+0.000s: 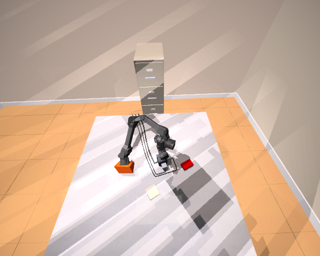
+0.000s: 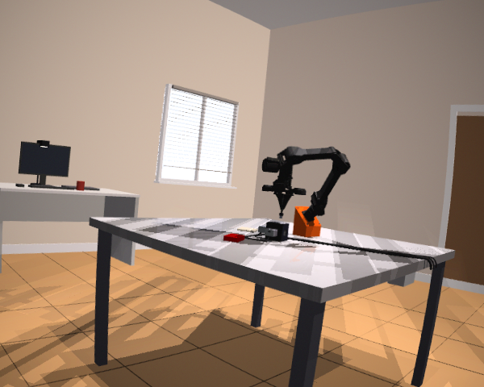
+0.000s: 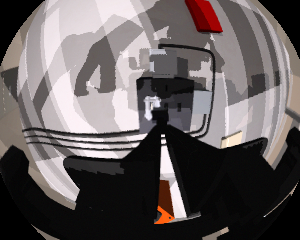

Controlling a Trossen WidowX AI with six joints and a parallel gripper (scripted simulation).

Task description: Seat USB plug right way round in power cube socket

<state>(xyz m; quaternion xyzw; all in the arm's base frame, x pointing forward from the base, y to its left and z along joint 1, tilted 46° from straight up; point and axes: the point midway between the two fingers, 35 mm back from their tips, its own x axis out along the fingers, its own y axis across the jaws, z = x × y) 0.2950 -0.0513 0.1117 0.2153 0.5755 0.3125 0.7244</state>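
The power cube point(image 2: 281, 231) point(image 3: 149, 87) is a dark block on the table, with dark slots in its top. My gripper point(image 2: 281, 211) point(image 3: 162, 129) points straight down above the cube and is shut on the small black USB plug point(image 3: 160, 116). In the exterior view the plug's pale tip point(image 2: 281, 215) shows below the fingers, clear of the cube with a gap under it. The fingers and plug hide part of the cube's top in the wrist view, and which way round the plug faces is too small to tell.
Grey blocks point(image 2: 270, 231) point(image 3: 165, 65) and black cables point(image 1: 154, 175) point(image 3: 214, 80) are beside the cube. A red block point(image 1: 187, 164) point(image 2: 234, 237) point(image 3: 205, 16) and a cream pad point(image 1: 152, 192) point(image 3: 232, 139) lie nearby. The arm's base point(image 1: 125, 167) point(image 2: 305, 222) is orange.
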